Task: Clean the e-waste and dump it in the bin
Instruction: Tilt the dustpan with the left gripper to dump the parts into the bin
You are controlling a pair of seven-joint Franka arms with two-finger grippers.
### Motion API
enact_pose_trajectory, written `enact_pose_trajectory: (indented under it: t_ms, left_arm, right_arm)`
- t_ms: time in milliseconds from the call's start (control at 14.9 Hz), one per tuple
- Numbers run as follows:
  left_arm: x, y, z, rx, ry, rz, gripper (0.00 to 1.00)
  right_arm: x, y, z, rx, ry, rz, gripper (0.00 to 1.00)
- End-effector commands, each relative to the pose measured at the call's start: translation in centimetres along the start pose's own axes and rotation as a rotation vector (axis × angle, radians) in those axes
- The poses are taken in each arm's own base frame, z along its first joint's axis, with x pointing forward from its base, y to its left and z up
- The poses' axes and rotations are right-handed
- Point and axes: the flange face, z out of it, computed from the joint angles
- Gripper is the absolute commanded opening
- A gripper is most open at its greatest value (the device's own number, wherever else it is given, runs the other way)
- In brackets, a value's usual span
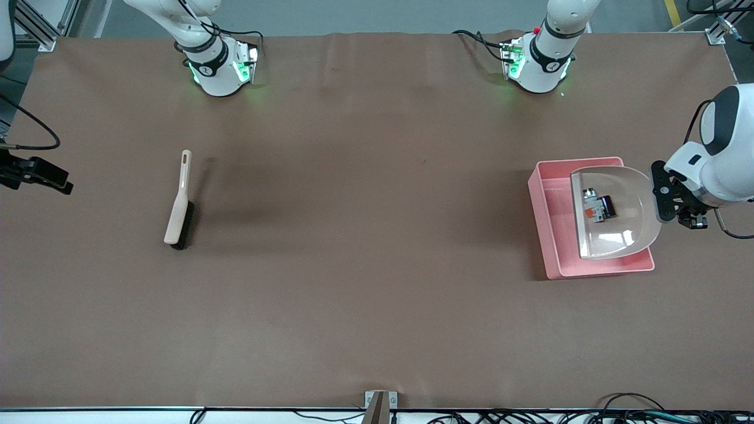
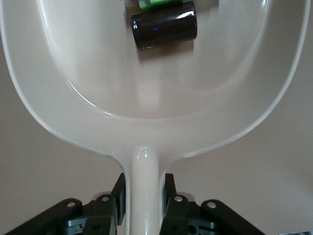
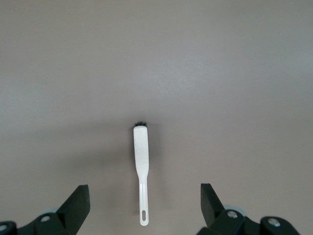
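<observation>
Item one, lower right of the front view: the bin, a pink low-walled tub on the brown table toward the left arm's end. Item two: a beige dustpan, held over the bin, its handle clamped between the left gripper fingers at the right edge of the front view. Item three: the e-waste, lying in the dustpan's scoop; a dark maroon-black stubby cylinder on its side, touching a white-grey component with a green patch. Item four, left of centre in the front view: a beige brush with dark bristles, flat on the table toward the right arm's end, its handle pointing to the robots' bases. Item five: the right gripper, waiting in the air over the brush, jaws standing wide apart, holding nothing.
</observation>
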Motion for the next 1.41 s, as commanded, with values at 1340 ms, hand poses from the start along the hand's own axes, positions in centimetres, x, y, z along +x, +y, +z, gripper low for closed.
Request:
enact_pose_trajectory:
  t_ms: [1340]
  left_arm:
    - [4.8, -0.9, -7.7, 0.102, -0.176, 0.086, 0.01]
  right_arm:
    - [-1.5, -1.5, -3.9, 0.051, -0.065, -0.032, 1.0]
